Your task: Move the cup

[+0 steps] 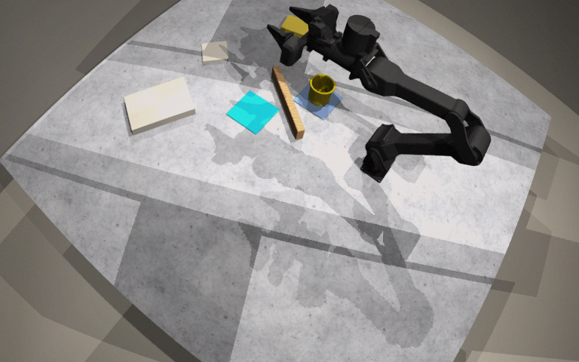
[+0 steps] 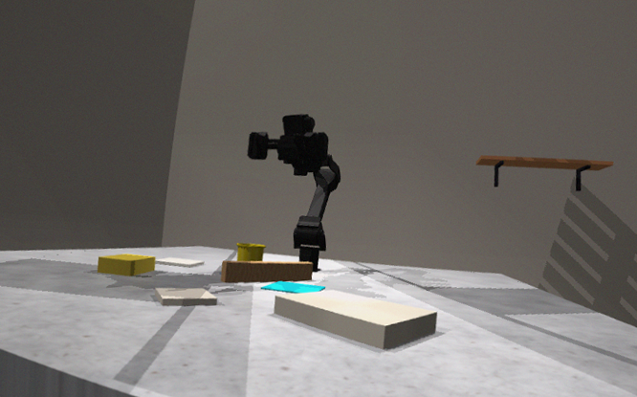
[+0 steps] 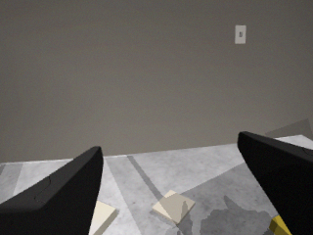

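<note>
A yellow cup (image 1: pixel 320 97) (image 2: pixel 250 252) stands upright on the blue pad (image 1: pixel 323 114). Its inside looks dark and bumpy in the top view, but single marbles cannot be made out. The cyan pad (image 1: pixel 252 111) (image 2: pixel 292 287) lies bare on the other side of a wooden bar. My gripper (image 1: pixel 279 17) (image 3: pixel 172 146) is open, with nothing between its fingers. It is raised high above the table, away from the cup, and points outward. The cup is not seen in the wrist view, and its lower part is hidden by the bar in the exterior view.
The wooden bar (image 1: pixel 288 102) (image 2: pixel 266 271) lies between the pads. A large cream block (image 1: pixel 160 103) (image 2: pixel 355 315), a small beige block (image 1: pixel 214 50) (image 2: pixel 185 296) (image 3: pixel 173 207) and a yellow block (image 1: pixel 294 25) (image 2: pixel 126 264) (image 3: pixel 280 226) lie around. A thin white plate (image 2: pixel 180 262) shows in the exterior view.
</note>
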